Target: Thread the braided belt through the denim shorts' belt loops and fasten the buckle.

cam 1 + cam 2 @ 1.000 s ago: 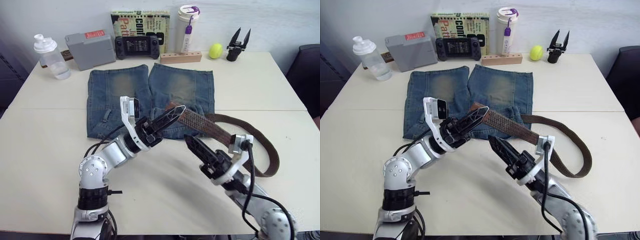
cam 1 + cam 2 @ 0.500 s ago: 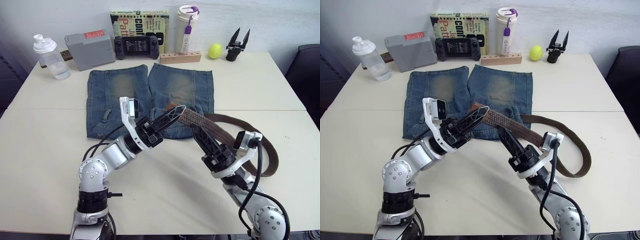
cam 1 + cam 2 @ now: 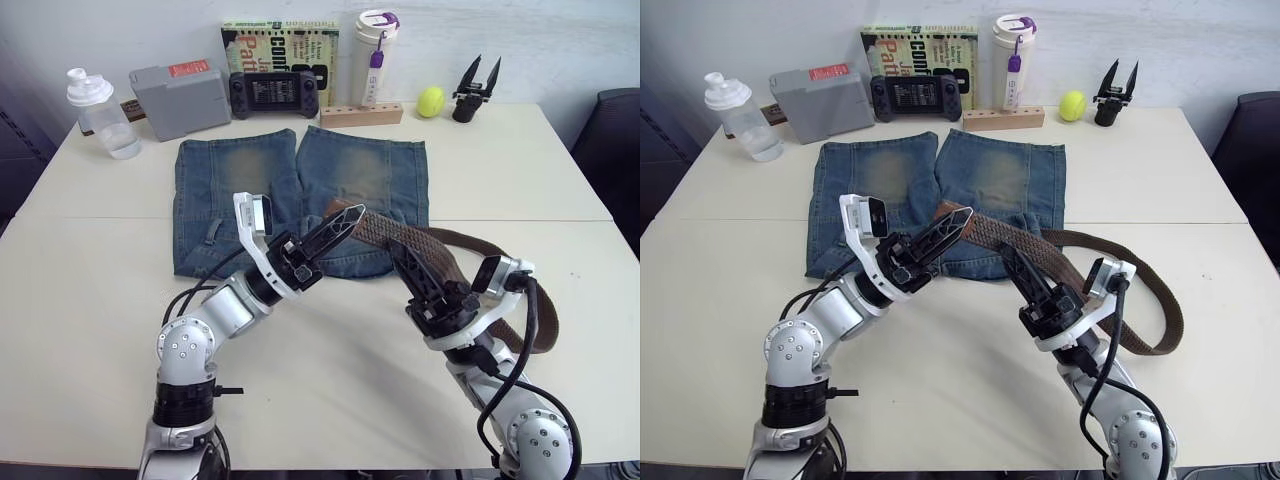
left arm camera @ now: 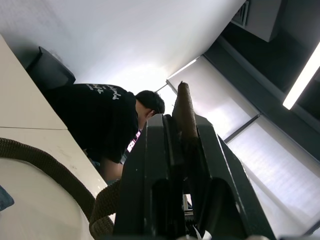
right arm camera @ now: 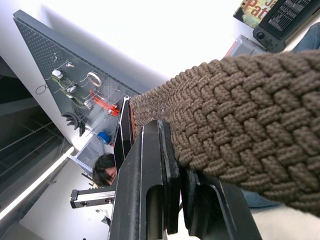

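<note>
The belt point(image 3: 470, 252) is a coarse, chunky brown weave with a smooth tan leather tip, and it is held up over the waistband edge of the flat, faded blue shorts point(image 3: 300, 195) before curving in a long loop across the pale table point(image 3: 90, 290) to the robot's right. The left gripper point(image 3: 345, 226) is pinched tight on the leather tip, and the right gripper point(image 3: 402, 262) is clamped on the woven strap a little further along. The buckle and belt loops are too hard to make out.

Coarse woven braided belt point(image 3: 470, 243), faded matt denim shorts point(image 3: 250, 180), smooth matt table point(image 3: 90, 290), glossy black plastic jaws
</note>
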Motion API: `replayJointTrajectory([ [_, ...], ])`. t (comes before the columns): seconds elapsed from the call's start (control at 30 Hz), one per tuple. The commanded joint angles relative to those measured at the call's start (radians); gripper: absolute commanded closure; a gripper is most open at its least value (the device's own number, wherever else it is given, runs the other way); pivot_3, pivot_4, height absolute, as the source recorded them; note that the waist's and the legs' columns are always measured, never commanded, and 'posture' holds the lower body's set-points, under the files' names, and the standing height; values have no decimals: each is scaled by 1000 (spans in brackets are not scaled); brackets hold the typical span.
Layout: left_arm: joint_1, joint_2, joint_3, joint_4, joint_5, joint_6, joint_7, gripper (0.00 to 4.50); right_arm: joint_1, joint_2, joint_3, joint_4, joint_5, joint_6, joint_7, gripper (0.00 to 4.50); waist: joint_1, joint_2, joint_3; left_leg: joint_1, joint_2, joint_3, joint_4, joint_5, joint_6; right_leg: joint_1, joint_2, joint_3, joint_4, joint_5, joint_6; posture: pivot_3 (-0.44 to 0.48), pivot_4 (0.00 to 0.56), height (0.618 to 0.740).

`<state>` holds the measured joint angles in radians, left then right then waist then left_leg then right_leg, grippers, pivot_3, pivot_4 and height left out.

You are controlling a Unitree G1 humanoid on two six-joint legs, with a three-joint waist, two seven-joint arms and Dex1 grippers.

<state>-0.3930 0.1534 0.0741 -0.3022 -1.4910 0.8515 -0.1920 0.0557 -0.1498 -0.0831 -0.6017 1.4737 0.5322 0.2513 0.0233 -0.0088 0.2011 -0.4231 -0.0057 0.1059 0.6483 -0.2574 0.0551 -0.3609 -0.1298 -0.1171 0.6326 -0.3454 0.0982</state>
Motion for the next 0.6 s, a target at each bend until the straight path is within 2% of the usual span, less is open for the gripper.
replayJointTrajectory([
  [0.03,28,93,2,-51,-45,73,-61,3142,-14,-10,-47,-31,16,-42,-10,4500,-1,0,0,0,0,0,0,0,0,0,0,0,0,0,0,0,150,696],
  [0.1,34,179,12,-52,-26,109,-120,2495,-16,-38,-75,-29,32,-41,-14,4500,-3,1,0,0,0,1,-1,0,0,-1,0,1,0,0,0,0,150,696],
  [0.17,28,367,25,-22,88,141,-316,1736,-19,-105,-132,-26,69,-26,-20,4500,-4,1,1,0,0,1,-2,0,-1,-2,0,1,0,0,0,0,150,696],
  [0.2,27,463,17,-5,153,143,-424,1217,-21,-143,-159,-22,90,-18,-26,4500,-5,1,1,0,0,2,-2,0,-2,-3,0,2,1,-1,-1,0,150,696],
  [0.3,23,642,-29,31,286,112,-669,28,-14,-272,-220,-7,120,24,-15,4500,-4,2,1,-1,0,9,-4,1,-4,-11,0,8,6,-2,-3,0,150,696],
  [0.4,2,757,-120,58,485,4,-860,28,21,-431,-292,6,134,98,16,4500,3,3,1,-1,0,11,-7,1,-5,-14,-1,11,5,-2,-4,0,150,696],
  [0.47,-28,823,-193,123,669,-154,-1011,28,60,-526,-347,4,140,141,57,4500,4,3,1,-2,0,11,-10,0,-6,-15,-2,11,2,-2,-5,0,150,696],
  [0.53,-103,798,-229,237,827,-345,-1062,28,93,-595,-392,-6,139,168,90,4500,4,3,1,-2,0,12,-16,1,-7,-15,-2,10,-3,-1,-6,0,150,696],
  [0.6,-206,708,-246,337,928,-496,-1056,28,120,-648,-430,-17,136,191,103,4500,10,3,1,-2,0,12,-19,2,-8,-15,-2,9,-5,-1,-7,0,150,696],
])
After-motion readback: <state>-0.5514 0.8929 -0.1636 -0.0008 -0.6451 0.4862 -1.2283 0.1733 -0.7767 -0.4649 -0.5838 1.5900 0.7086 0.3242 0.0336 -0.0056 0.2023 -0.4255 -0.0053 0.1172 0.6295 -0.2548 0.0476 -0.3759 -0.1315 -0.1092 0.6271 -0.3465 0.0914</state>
